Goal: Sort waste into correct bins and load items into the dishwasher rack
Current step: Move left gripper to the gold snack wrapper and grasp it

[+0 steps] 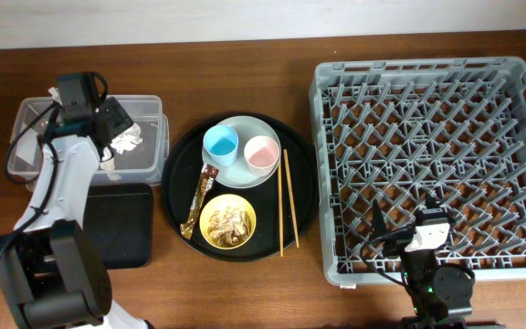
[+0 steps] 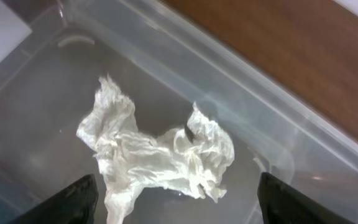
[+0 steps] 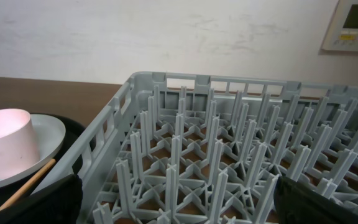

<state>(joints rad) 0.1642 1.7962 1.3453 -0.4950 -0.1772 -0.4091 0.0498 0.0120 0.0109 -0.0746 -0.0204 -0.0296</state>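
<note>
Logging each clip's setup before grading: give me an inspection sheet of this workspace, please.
Surface: brown wooden table.
Job's things: tissue in clear tub; round tray holds plate with blue cup and pink cup, wrapper, yellow bowl of scraps, chopsticks; black tray and rack show nothing inside.
Clutter: nothing seen.
Grippers: left gripper open above the tissue; right gripper open over the rack's near edge.
Cables: black cable loops beside the left arm.
Surroundings: white wall, wall panel.

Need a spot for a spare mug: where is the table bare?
Bare wood lies behind the round black tray and in front of it at the near edge. The shallow black tray and the rack look empty. That round tray is crowded.
</note>
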